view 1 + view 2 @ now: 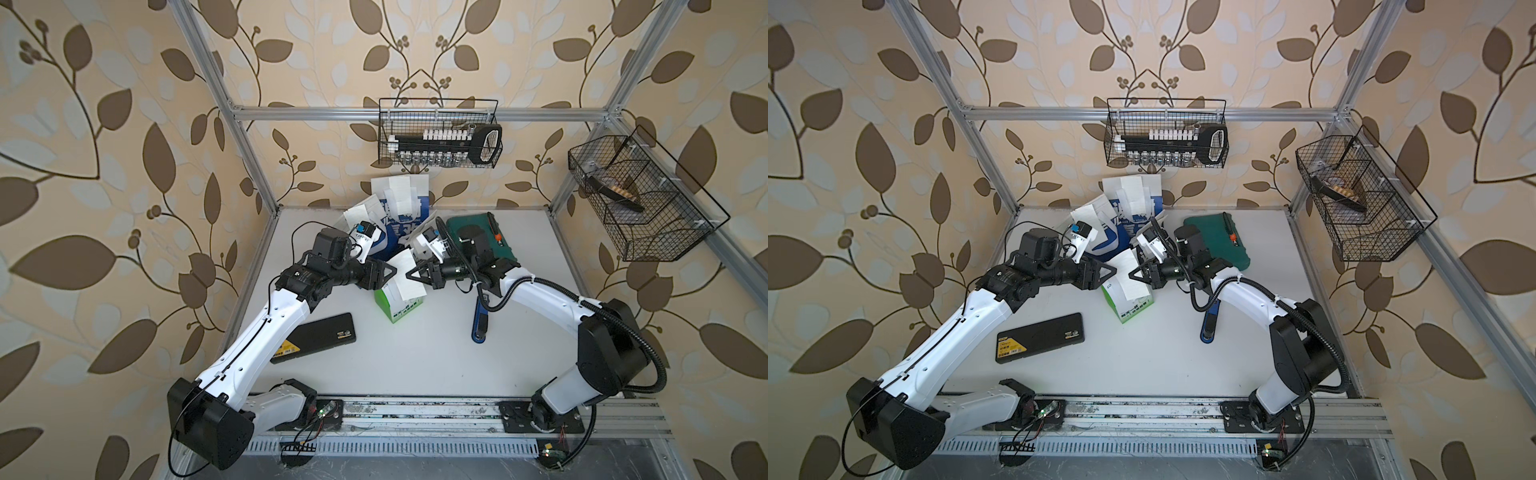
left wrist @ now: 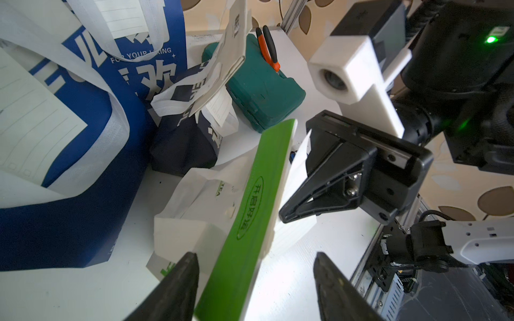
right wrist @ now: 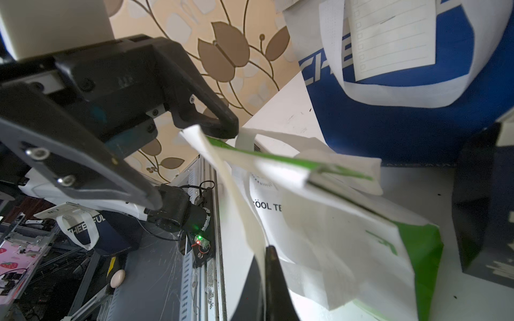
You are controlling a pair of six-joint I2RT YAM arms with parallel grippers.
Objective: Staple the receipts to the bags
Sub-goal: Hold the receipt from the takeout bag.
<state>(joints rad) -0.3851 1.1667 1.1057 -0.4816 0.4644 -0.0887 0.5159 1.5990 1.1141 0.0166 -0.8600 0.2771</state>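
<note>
Receipt (image 1: 405,277) in the middle: where do we have it?

— Our right hand (image 1: 412,275) is clamped on its edge, holding it over the small white-and-green bag (image 1: 400,311). That bag sits mid-bench (image 1: 415,365), in front of the blue bags (image 1: 405,235).

— And our left hand (image 1: 390,272)?

— Fingers spread, one on either side of the bag's green top edge, gripping nothing that we can see.

— How do we expect the slip to behave?

— Thin, limp, almost weightless; in the right wrist view it bows away from our grip. We judge that it tears or slides easily, so we pinch it near an edge, close to where the staple goes.

— The bag?

— Light and soft-walled. We take it at the folded top rim, its stiffest part, so it neither crumples nor tips.
</note>
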